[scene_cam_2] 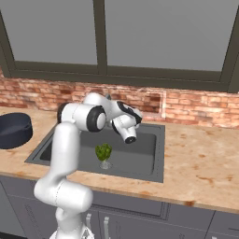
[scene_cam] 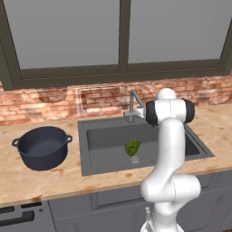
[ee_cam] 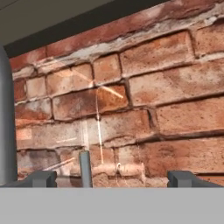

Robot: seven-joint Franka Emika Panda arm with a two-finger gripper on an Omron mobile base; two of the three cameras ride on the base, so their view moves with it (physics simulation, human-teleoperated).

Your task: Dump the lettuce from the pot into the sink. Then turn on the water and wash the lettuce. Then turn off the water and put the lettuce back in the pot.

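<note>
The lettuce (scene_cam: 132, 147) (scene_cam_2: 103, 152), a small bright-green bunch, stands in the dark sink (scene_cam: 104, 136) (scene_cam_2: 140, 149) near the drain. The dark pot (scene_cam: 43, 147) (scene_cam_2: 14, 130) sits upright on the counter left of the sink, and its inside looks bare. My arm reaches over the basin to the faucet (scene_cam: 132, 104) at the back rim. In the hand view my gripper (ee_cam: 116, 178) is open and faces the brick wall. The faucet's grey pipe (ee_cam: 6, 122) rises at the left edge, and a thin grey lever (ee_cam: 85, 168) stands between the fingertips, nearer the left one. Nothing is held.
A brick backsplash (scene_cam: 54, 102) and a wide window (scene_cam: 120, 36) run behind the counter. The beige counter (scene_cam_2: 200, 154) stretches right of the sink. A dark stove edge (scene_cam: 18, 217) shows at the lower left, past the pot.
</note>
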